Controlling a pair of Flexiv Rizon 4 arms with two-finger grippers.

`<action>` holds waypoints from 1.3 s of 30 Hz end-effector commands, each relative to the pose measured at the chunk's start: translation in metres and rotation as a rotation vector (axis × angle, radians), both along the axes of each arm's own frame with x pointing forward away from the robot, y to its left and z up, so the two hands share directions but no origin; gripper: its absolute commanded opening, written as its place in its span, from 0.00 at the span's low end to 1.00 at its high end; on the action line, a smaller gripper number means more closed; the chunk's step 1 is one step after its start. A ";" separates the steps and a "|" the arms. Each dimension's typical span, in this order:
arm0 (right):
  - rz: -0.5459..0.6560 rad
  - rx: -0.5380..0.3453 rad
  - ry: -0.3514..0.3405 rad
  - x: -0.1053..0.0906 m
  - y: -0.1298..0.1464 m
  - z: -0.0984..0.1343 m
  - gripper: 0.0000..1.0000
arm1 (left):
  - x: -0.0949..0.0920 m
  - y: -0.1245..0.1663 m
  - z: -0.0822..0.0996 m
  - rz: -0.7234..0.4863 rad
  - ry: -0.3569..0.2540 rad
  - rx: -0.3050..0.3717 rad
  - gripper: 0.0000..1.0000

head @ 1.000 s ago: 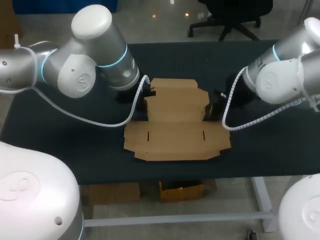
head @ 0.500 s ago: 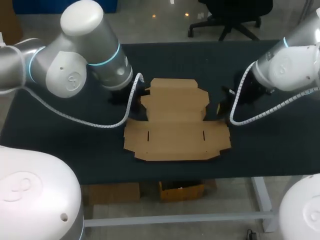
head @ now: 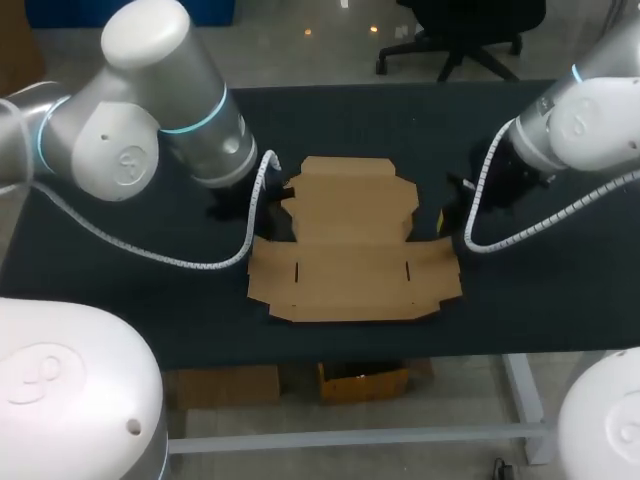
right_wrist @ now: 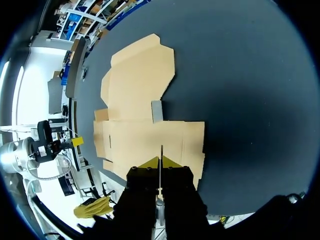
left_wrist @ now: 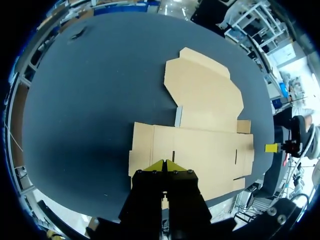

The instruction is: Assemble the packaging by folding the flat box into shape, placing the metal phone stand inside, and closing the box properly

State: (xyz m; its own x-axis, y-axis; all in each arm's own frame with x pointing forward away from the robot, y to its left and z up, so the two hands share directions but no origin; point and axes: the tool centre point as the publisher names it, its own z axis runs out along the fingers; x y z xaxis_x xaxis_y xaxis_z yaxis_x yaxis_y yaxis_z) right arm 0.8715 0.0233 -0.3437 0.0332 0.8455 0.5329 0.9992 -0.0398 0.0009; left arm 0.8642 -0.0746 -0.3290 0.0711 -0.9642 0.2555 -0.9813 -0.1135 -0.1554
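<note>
- First, dark table (head: 120, 250): bears the flat box toward its front edge, between the two arms.
- Left arm (head: 150, 130) and right arm (head: 590, 130): flank the cardboard, one on each side, neither touching it.
- Flat box (head: 350, 240): lies flat except for the two small side flaps folded up by the crease between the panels, with the wide panel nearest the front and the narrower lid panel with its tuck flap behind; judged to be at the very start of folding.
- As a container: has no wall raised yet, so holds nothing; no metal phone stand visible in any view.
- Left gripper (left_wrist: 164, 164): hangs just off the box's left side, pointing at the end of the wide panel, yellow tips pressed together on nothing.
- Right gripper (right_wrist: 160, 161): mirrors that on the right side, tips likewise together and empty.
- For the fold: slip closed tips under an outer side flap like a wedge and lift along the crease, not across it.
- Pin the middle panel with the other gripper, since a loose sheet probably skates on the table.
- Raise both side walls evenly and press lightly; thin card likely buckles off its score line.
- Small slots (head: 298, 271): keep in sight and steer the tabs toward them once the walls stand.
</note>
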 end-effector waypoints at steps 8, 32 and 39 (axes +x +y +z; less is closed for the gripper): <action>0.002 -0.016 -0.002 -0.036 0.002 0.008 0.00 | -0.040 0.006 0.009 -0.001 -0.010 -0.002 0.00; -0.064 -0.022 0.077 -0.100 -0.027 -0.006 0.00 | -0.092 0.031 0.006 0.019 0.034 -0.017 0.00; -0.083 -0.017 0.081 -0.102 -0.032 -0.007 0.00 | -0.092 0.031 0.006 0.019 0.034 -0.017 0.00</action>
